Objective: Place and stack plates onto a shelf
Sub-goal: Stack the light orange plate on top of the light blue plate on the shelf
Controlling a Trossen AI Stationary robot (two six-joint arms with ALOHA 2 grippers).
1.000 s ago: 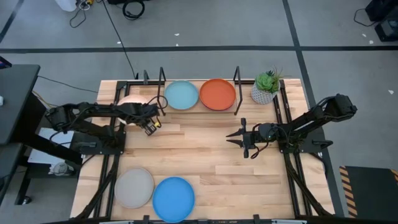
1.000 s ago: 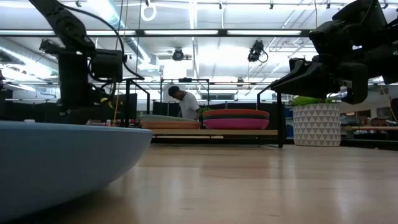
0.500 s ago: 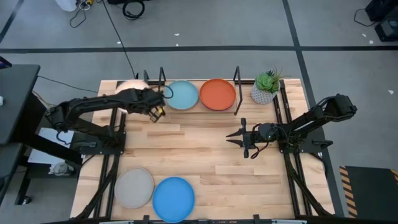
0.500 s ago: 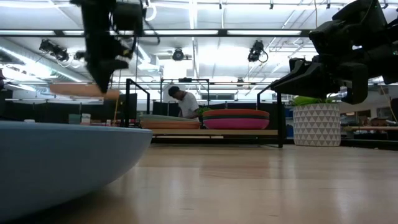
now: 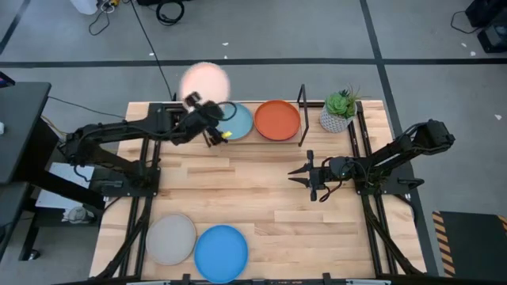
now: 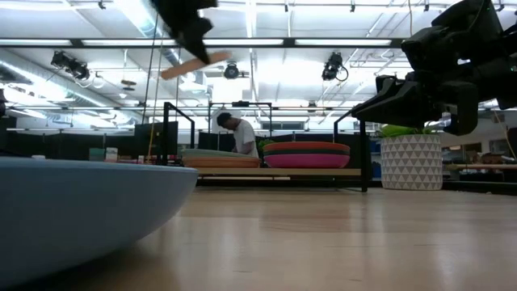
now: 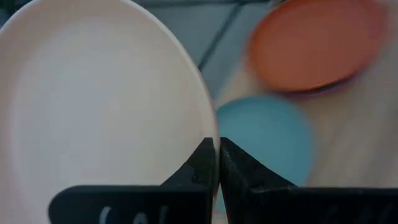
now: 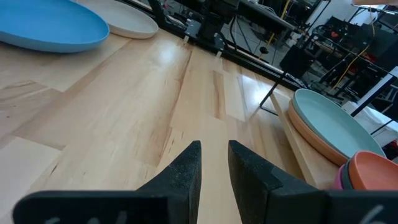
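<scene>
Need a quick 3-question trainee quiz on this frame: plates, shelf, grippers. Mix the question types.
1. True or false: the left gripper is shut on the peach plate, raised above the shelf.
2. Which plates are not on the shelf? A) pale blue and orange B) grey-beige and bright blue C) teal and magenta
3. Fill in: the right gripper hovers over bare table, holding ____.

Key
1. True. Its fingers pinch the plate's rim.
2. B. The grey-beige plate and bright blue plate lie at the near edge; the pale blue plate and orange plate top the shelf stacks.
3. Nothing.
</scene>
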